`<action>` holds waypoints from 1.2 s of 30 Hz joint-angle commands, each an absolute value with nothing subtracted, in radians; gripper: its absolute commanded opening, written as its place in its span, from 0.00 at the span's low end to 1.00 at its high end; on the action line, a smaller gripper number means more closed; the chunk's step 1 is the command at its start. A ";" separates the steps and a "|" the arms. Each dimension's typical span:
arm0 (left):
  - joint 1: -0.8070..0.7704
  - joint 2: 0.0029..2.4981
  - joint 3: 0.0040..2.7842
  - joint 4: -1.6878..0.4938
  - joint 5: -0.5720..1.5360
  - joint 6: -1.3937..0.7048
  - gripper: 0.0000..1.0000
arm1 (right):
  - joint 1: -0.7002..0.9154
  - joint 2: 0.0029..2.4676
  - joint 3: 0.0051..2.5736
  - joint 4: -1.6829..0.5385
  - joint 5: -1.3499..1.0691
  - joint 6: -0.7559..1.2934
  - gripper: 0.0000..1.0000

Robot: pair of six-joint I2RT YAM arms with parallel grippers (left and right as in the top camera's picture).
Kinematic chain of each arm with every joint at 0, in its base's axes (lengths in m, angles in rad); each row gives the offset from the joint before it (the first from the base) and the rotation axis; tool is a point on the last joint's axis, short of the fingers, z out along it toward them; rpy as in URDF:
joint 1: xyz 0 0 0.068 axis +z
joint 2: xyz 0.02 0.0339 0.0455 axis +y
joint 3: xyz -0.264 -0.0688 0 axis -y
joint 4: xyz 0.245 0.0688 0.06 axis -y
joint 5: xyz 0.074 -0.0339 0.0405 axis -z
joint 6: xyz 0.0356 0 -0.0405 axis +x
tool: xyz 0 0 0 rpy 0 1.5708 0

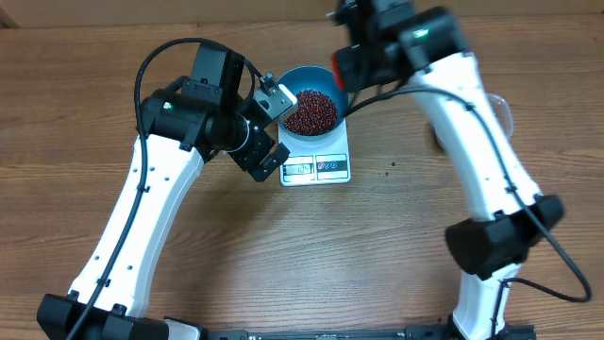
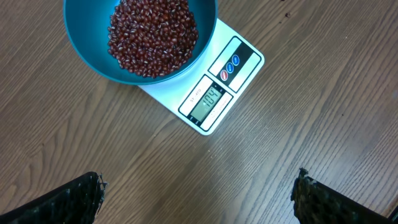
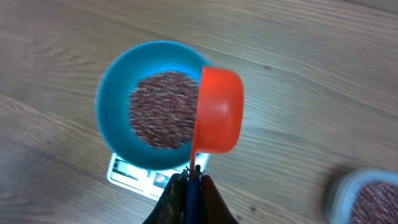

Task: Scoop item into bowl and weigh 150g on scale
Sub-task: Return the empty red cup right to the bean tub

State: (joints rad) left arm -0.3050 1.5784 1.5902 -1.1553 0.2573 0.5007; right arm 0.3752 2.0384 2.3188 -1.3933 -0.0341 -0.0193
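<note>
Item one: a flat white rectangular kitchen scale, front display lit (its digits are too small for us to read with confidence), resting on the brown wood-grain table. Item two: a round deep blue bowl, seated on the scale and covering most of its platform. Item three: a loose heap of small dark red-brown beans, lying inside the bowl, below its rim. Item four: a small red plastic scoop, turned on its side with its mouth toward the beans, hanging over the bowl's rim; we cannot see whether it holds anything. Item five: the right gripper, jaws pinched tight on the scoop's thin handle. Item six: the left gripper, jaws spread wide and holding nothing, hovering beside the scale. Item seven: a clear rounded plastic tub with more beans, blurred, well apart from the bowl. We judge the step in hand to be carrying the scoop from the bowl back to the tub for more beans. To tip the next beans in well, we would roll the wrist slowly so beans trickle rather than dump. We would hold the scoop's lip inside the rim without touching bowl or scale, pause for the display to settle, and leave the left gripper clear of the platform.
</note>
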 commanded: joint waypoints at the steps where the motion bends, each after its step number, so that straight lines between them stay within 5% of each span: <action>1: -0.302 1.584 1.584 -1.155 0.258 0.516 0.99 | 0.260 1.930 2.352 -1.421 -0.128 -0.059 0.04; 16: -0.302 1.584 1.584 -1.155 0.258 0.516 0.99 | -0.202 1.956 2.263 -1.584 -0.185 -0.141 0.04; 36: -0.302 1.584 1.584 -1.155 0.258 0.516 0.99 | -0.252 2.089 1.985 -1.424 -0.177 -0.166 0.04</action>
